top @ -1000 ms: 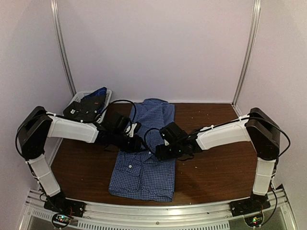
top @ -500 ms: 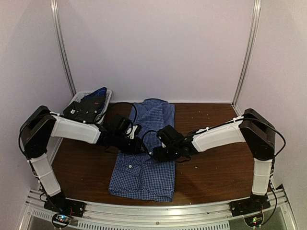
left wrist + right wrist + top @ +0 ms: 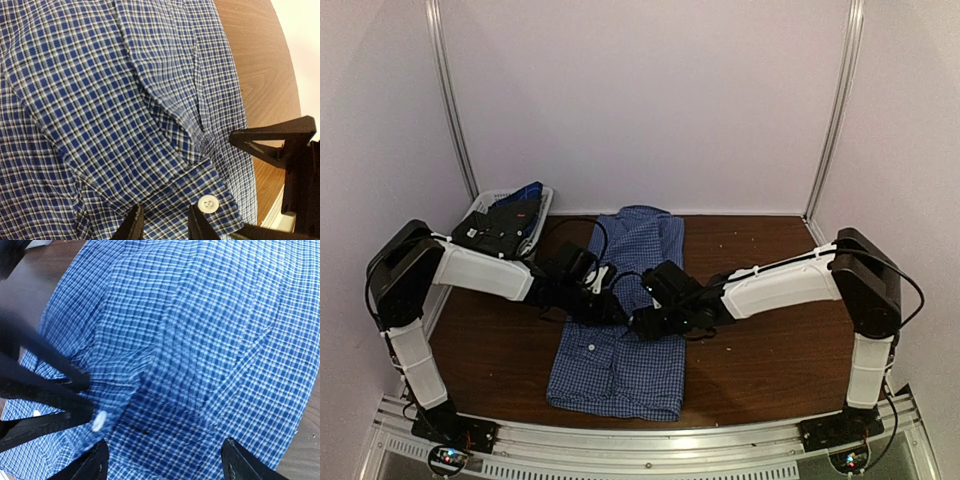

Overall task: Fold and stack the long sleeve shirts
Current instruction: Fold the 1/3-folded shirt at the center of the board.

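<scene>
In the overhead view, 1 blue-and-white checked shirt (image 3: pixel 615 375) lies lengthwise down the centre of the brown bench (image 3: pixel 770 350). Its middle is hidden under the 2 tools that meet there. The left tool (image 3: pixel 612 308) reaches in from the left and the right tool (image 3: pixel 638 322) from the right, their tips close together.

At the bottom of the left wrist view, the frame edge cuts off the left tool's fingertips (image 3: pixel 134 225). They stand a little apart, with a cuff (image 3: pixel 190 185) and its white button (image 3: pixel 208 203) right at them. I cannot tell whether they pinch the cloth.

The right tool is released, its fingers (image 3: pixel 235 460) spread wide above the shirt's folds.

At upper left, a white lattice basket (image 3: pixel 546 208) holds dark garments (image 3: pixel 510 225), too bunched to identify.
</scene>
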You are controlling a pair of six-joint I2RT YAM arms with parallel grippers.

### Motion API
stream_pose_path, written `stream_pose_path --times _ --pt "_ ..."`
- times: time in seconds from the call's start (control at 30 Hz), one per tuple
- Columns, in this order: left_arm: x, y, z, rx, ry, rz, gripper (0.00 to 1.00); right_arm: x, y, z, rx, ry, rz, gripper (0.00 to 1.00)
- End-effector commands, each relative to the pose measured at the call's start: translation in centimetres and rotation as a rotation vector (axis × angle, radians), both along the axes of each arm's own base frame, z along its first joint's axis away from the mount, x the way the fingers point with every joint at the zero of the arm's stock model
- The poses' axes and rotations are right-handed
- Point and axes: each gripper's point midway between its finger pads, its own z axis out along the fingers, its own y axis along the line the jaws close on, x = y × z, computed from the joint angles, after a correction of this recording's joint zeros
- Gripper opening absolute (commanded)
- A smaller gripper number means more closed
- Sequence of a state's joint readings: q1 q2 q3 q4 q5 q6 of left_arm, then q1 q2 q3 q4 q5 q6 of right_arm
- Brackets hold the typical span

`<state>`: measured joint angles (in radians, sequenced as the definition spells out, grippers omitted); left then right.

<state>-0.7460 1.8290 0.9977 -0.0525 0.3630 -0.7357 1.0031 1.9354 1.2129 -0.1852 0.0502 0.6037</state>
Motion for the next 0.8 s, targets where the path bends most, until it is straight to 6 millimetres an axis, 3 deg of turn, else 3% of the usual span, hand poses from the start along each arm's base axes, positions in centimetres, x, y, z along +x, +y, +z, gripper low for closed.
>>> stream_pose_path --times 0.0,0.23,0.43,0.77 --pt "0.9 -1.2 1.2 -0.050 -0.033 -0.005 0.32 -0.2 1.5 0.3 -0.047 -0.044 0.025 0.79" --pt "1.0 -1.2 0.7 -0.042 -0.021 0.000 0.31 0.4 1.6 -0.7 -0.155 -0.079 0.005 0.81" --pt "1.0 -1.3 -0.1 -0.030 -0.006 -0.001 0.30 0.9 -0.2 -1.3 -0.244 -0.101 -0.038 0.79" --pt "0.8 -0.8 -1.8 0.020 0.020 -0.004 0.29 1.7 -2.7 2.8 -0.262 -0.193 -0.124 0.77"
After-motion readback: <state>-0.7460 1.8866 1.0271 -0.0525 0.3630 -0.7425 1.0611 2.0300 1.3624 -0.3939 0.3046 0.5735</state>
